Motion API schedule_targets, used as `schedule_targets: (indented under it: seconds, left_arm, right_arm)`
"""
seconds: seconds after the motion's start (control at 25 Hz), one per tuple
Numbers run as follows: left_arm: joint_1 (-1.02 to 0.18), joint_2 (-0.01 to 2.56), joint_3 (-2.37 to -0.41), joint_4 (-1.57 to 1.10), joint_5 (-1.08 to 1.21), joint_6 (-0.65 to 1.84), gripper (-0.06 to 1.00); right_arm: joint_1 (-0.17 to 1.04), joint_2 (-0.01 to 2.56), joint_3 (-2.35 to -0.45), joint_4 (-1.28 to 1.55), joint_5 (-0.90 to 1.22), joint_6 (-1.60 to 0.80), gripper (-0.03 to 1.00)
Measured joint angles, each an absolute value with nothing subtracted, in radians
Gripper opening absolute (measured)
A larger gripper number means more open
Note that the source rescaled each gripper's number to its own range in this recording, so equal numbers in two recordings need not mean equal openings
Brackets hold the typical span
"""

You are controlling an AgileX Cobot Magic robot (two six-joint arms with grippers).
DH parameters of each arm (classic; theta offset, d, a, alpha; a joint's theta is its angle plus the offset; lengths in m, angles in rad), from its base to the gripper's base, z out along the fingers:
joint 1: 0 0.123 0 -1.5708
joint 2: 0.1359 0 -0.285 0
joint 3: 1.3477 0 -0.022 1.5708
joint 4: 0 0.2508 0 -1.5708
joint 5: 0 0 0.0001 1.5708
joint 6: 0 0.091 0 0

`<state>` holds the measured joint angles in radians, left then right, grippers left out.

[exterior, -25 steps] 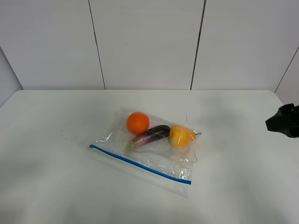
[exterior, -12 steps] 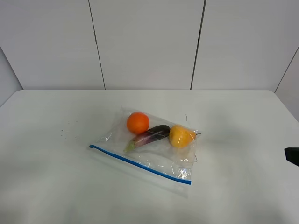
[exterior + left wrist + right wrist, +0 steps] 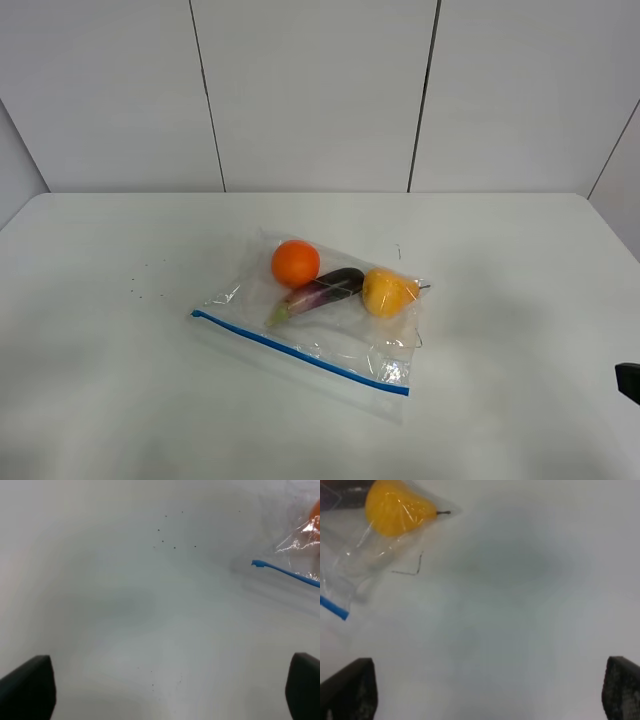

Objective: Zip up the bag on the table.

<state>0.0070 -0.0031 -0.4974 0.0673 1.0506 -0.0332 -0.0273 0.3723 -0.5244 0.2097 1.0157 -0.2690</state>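
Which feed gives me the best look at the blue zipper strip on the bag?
The exterior high view: the whole blue zipper strip shows end to end along the near edge of the bag. The left wrist view catches only one end; the right wrist view shows just a short stub of the other.

Only a dark sliver of the right arm (image 3: 630, 382) showing at the overhead view's right edge; left arm out of that view entirely. Both wrist views clipping the jaws to dark tips in the lower corners. Bag (image 3: 300, 545) cut by the left wrist frame, just one end of the blue zipper strip (image 3: 285, 572) in it. Yellow fruit (image 3: 395, 511) blurred, bag cropped there too. Specks (image 3: 145, 280) on the surface too small to identify.
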Motion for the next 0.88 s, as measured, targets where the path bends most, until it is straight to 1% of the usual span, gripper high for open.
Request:
schedule_targets:
  seconds: [0.16, 0.56, 0.88]
  left_arm:
    - [0.007, -0.003, -0.497, 0.067, 1.051, -0.033, 1.00]
    - [0.007, -0.003, -0.497, 0.067, 1.051, -0.033, 1.00]
    - [0.007, -0.003, -0.497, 0.067, 1.051, -0.033, 1.00]
  right_arm:
    - [-0.027, 0.335, -0.524, 0.214, 1.016, -0.270, 1.00]
    - [-0.027, 0.140, -0.504, 0.194, 1.038, -0.269, 1.00]
    - [-0.027, 0.016, -0.504, 0.167, 1.038, -0.225, 1.00]
